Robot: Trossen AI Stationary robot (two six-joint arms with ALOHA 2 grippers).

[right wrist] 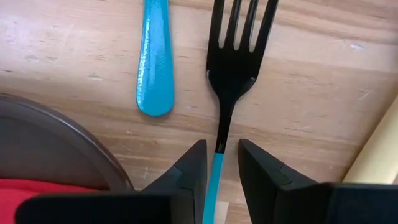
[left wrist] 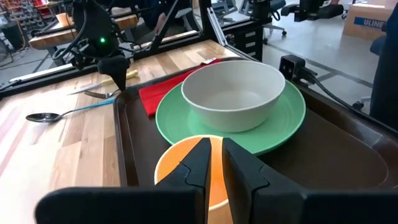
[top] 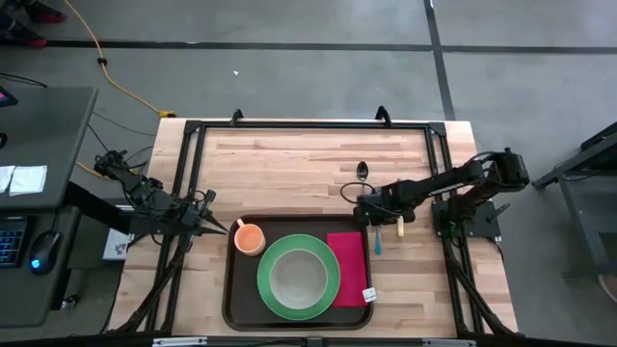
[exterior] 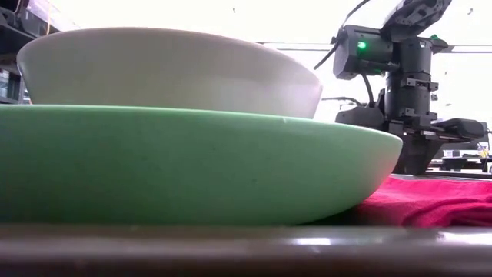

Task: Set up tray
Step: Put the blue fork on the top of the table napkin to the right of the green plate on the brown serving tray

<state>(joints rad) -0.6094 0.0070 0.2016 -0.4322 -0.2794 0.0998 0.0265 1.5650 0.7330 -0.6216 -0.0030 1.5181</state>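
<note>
Brown, the tray (top: 234,301) at the table's near edge already holds one plate (top: 331,281), bowl (top: 297,277), cup (top: 249,238) and napkin (top: 348,266), while the right gripper (right wrist: 219,167) is open around one fork (right wrist: 234,56) beside one spoon (right wrist: 154,59), the left gripper (left wrist: 213,163) narrowly parted, empty.

A pale wooden table (top: 289,164) carried a dark brown tray (top: 234,299) at its near edge, and just beside the tray's right side lay a spoon (top: 362,172), a blue-handled fork (right wrist: 229,68) and a cream-handled knife (right wrist: 153,59).
</note>
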